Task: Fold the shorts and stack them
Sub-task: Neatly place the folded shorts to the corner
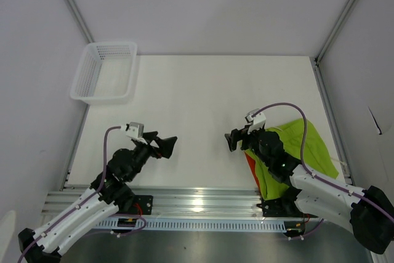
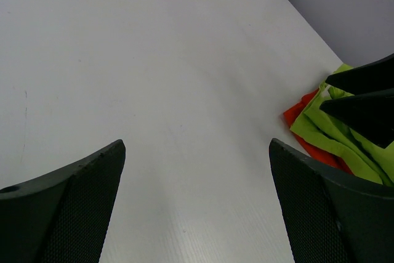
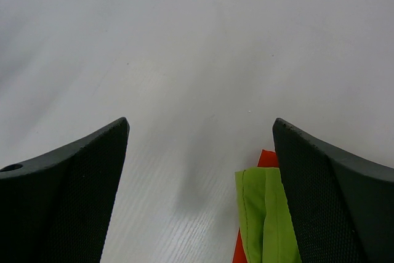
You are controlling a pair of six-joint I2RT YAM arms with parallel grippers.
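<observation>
While left gripper (image 1: 168,146) and right gripper (image 1: 230,142) gape empty | green shorts (image 1: 317,149) atop orange shorts (image 1: 251,167) | diagonal, near-left to far-right

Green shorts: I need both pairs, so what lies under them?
Orange shorts, only an edge peeking out beneath the green shorts; the rest is hidden by fabric and the right arm.

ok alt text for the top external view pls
Two robot arms over a white table, left gripper and right gripper open and empty. Green shorts lie on orange shorts beneath the right arm; a white basket sits far left.
</observation>
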